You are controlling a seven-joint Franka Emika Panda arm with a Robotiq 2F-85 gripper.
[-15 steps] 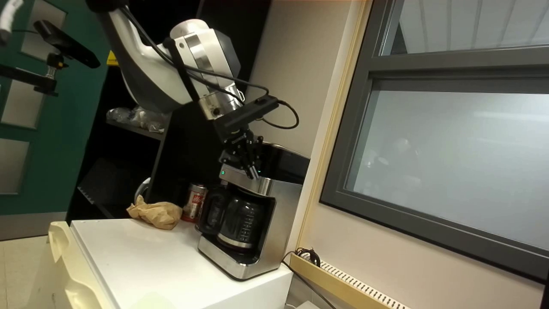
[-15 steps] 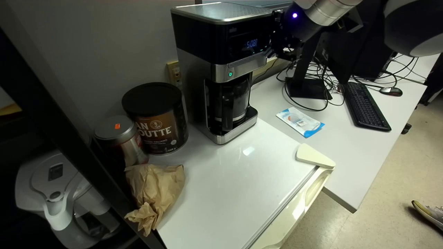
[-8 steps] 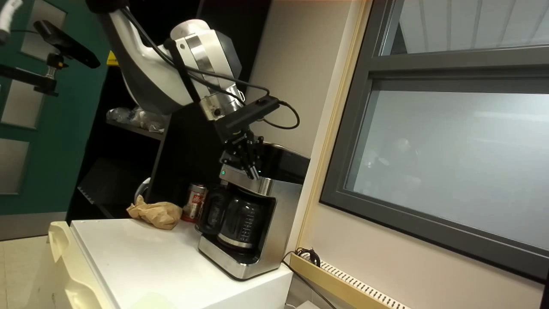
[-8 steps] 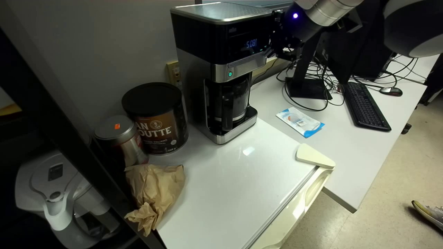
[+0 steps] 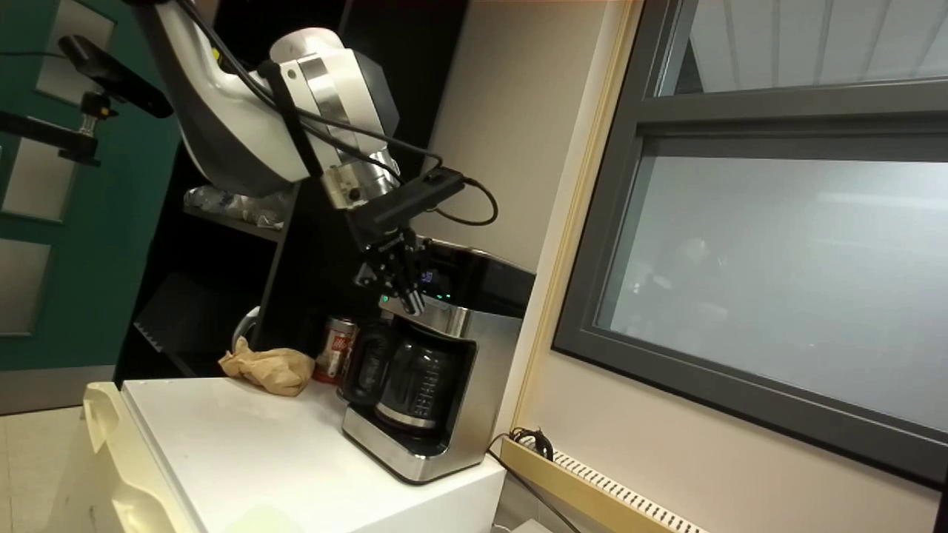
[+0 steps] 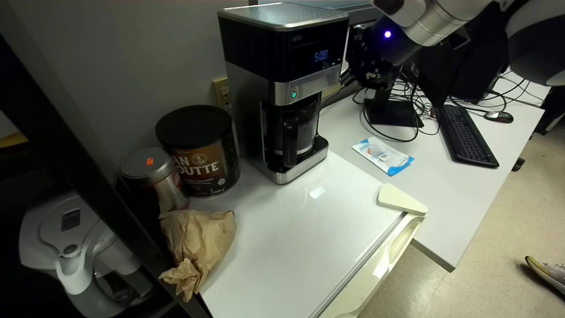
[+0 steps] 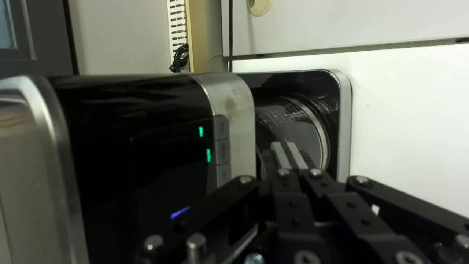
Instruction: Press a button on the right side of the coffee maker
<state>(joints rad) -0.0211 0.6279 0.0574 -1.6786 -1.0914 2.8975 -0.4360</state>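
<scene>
The coffee maker (image 5: 492,385) is boxy, black and silver, and stands upright; it also shows in an exterior view (image 6: 251,115) and in the wrist view (image 7: 146,110). Its clock display (image 6: 321,55) is lit blue. A green power light (image 6: 293,94) glows on the silver front strip. In the wrist view a row of grey buttons (image 7: 222,146) lies beside two green lights. The dark glass carafe (image 5: 418,381) sits inside. My gripper (image 7: 289,156) is shut and empty, its fingertips together. In both exterior views the fingertips (image 5: 415,303) (image 6: 346,79) are just in front of the silver strip.
A red-and-silver can (image 5: 335,348), a large dark coffee tin (image 6: 198,152) and a crumpled paper bag (image 6: 198,247) stand beside the machine on the white cabinet top (image 6: 282,247). A monitor stand, cables and a keyboard (image 6: 468,134) are on the neighbouring desk. A wall stands behind.
My gripper stayed nearly still, then moved back from the coffee maker's front and slightly down. The display and green lights it covered now show in an exterior view. The fingers remain shut.
</scene>
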